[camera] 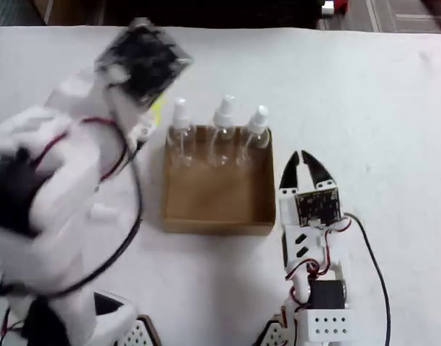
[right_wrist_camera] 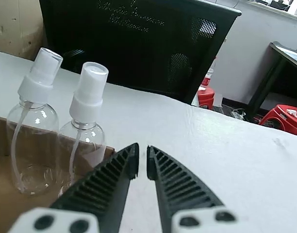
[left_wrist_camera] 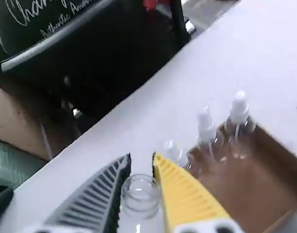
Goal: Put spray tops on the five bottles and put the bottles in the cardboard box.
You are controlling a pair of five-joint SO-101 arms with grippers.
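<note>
Presently, the left gripper (left_wrist_camera: 141,162) is clamped on the neck of an open bottle (left_wrist_camera: 139,196), with the grey finger on one side and the yellow on the other; the bottle's mouth is uncovered. In the high view the left arm (camera: 69,180) occupies the left of the frame, its wrist just left of the box (camera: 219,209). The box sits at frame centre on the table (camera: 393,101). Three capped bottles (camera: 224,137) stand upright in a row against the box wall nearest the top of the frame. The right gripper (camera: 301,160) lies just right of the box, pointing up-frame, its fingers all but closed and holding nothing. In the right wrist view two capped bottles stand inside the box, near that gripper's tips.
</note>
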